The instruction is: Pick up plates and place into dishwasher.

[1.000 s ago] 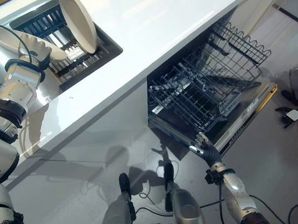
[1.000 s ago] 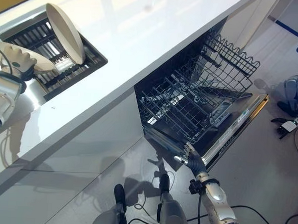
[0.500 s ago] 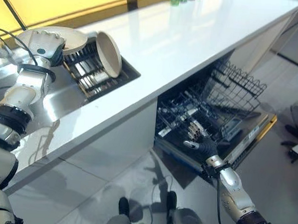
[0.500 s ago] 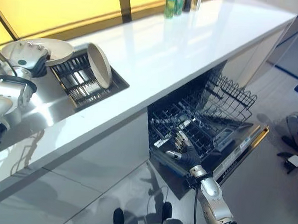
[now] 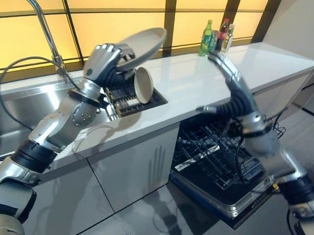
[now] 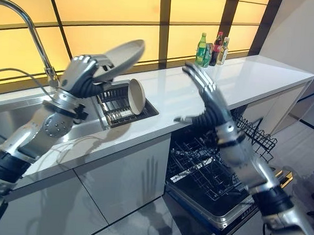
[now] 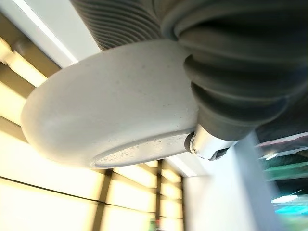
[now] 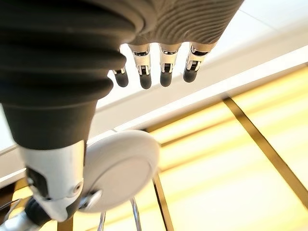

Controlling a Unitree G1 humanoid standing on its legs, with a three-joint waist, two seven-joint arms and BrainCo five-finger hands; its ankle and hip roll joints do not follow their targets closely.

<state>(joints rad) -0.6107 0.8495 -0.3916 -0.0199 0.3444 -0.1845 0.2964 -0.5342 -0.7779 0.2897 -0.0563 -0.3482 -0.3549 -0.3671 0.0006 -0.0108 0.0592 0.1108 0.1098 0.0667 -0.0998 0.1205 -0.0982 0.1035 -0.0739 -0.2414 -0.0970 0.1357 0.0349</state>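
Observation:
My left hand is shut on the rim of a pale round plate, held tilted in the air above the dark drying rack. From the left wrist camera the plate's underside shows close up. A second pale plate leans on edge in the rack. Raised over the white counter, between the rack and the dishwasher, my right hand is open, its fingers straight and holding nothing. The held plate also shows in the right wrist view. Below the counter the dishwasher stands open with its lower wire rack pulled out.
A tall curved faucet rises over the steel sink at the left. Several bottles stand at the back of the white counter. The lowered dishwasher door juts into the floor space at the right.
The camera has tilted up. My left hand has lifted the plate off the rack and carried it up and to the right. My right hand has risen from the dishwasher door to above the counter.

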